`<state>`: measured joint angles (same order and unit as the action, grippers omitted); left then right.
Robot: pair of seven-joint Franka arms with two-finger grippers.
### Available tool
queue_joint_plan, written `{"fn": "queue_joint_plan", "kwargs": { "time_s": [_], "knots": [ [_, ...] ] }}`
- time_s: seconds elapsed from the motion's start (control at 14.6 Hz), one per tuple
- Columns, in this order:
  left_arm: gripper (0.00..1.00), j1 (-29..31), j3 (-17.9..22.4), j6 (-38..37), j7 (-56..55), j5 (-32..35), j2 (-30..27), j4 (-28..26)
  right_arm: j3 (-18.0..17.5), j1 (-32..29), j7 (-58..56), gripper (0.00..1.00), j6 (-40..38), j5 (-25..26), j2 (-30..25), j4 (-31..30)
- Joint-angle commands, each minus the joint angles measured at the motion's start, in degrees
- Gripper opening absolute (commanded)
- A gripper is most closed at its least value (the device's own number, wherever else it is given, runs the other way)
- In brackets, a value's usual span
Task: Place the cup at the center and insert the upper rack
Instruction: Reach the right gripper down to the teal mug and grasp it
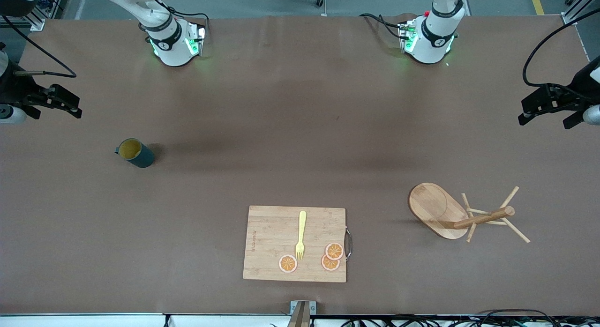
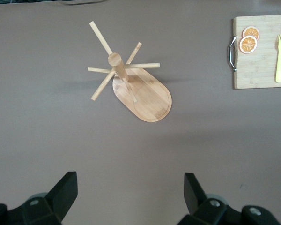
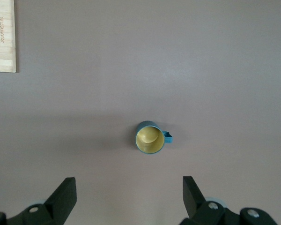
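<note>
Standing upright, glossy round cup (image 1: 136, 152); wooden oval-based upper rack (image 1: 461, 214); both grippers' fingers (image 2: 65, 192) (image 3: 65, 194) apart.

Robotics lab bench, two white Franka arm bases (image 1: 171, 41) bolted along a brown table (image 1: 281, 130), green status lights lit, black cables (image 1: 37, 50) trailing across the edges, aluminium frame and caster wheels on grey floor, staged kitchen props

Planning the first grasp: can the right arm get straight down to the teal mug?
Probably yes. The small dark teal mug with yellow interior stands upright, alone on bare brown table, and the right gripper hangs above it, jaws open, nothing between.
</note>
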<state>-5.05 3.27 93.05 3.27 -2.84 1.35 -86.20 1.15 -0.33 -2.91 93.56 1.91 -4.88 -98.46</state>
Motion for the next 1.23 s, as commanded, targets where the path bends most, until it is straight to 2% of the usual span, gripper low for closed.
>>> {"fn": "queue_joint_plan", "kwargs": {
  "time_s": [0.0,0.62,1.16],
  "knots": [
    [1.00,0.0,-0.1,0.0,-0.5,0.9,0.1,0.6,-0.2,-0.1,0.1,1.00,0.1,0.1,-0.3,0.0],
    [1.00,0.2,-0.1,0.0,-0.3,0.8,0.1,0.6,0.2,-0.8,-0.3,1.00,-0.8,0.2,1.6,0.0],
    [1.00,-0.1,-0.1,0.0,-0.3,0.8,0.1,0.6,0.2,-1.6,-0.2,1.00,-1.6,0.2,14.2,-0.1]
  ]
}}
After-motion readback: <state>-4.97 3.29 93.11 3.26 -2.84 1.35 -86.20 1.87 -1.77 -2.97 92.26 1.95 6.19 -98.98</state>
